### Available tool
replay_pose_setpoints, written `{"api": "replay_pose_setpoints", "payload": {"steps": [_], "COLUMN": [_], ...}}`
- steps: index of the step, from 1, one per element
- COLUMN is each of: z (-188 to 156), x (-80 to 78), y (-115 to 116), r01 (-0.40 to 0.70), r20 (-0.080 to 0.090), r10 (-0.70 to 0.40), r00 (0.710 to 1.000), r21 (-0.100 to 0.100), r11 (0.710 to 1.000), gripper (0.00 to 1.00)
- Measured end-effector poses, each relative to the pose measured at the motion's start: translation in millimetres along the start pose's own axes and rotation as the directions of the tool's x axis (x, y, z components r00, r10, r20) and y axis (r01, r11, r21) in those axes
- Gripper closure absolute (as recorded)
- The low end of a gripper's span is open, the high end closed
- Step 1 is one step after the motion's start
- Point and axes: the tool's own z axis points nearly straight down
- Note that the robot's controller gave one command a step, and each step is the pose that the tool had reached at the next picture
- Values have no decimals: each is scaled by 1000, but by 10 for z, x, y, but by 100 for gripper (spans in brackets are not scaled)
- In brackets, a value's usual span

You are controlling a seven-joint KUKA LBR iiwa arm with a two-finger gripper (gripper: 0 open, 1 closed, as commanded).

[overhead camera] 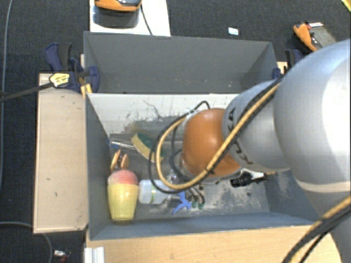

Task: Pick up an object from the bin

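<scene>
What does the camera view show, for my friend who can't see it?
A grey robot arm with an orange cover reaches into a grey bin. Beside it lie a yellow cup, a pink ball and a small clear bottle.

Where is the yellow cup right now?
In the camera view, the yellow cup sits in the bin's lower-left corner, with a pinkish ball against its top end and a small pale bottle just to its right.

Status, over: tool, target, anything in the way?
Tool down at bin front. White bottle and blue piece right beside it. Yellow cup further left, clear of it.
</scene>
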Motion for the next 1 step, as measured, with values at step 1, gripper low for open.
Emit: {"api": "replay_pose_setpoints", "payload": {"steps": [1], "z": [-462], "x": [12], "y": [-6], "r01": [0], "r20": [-6], "r10": [0], "r00": [1000], "r21": [2], "r11": [1000], "gripper": [100]}}
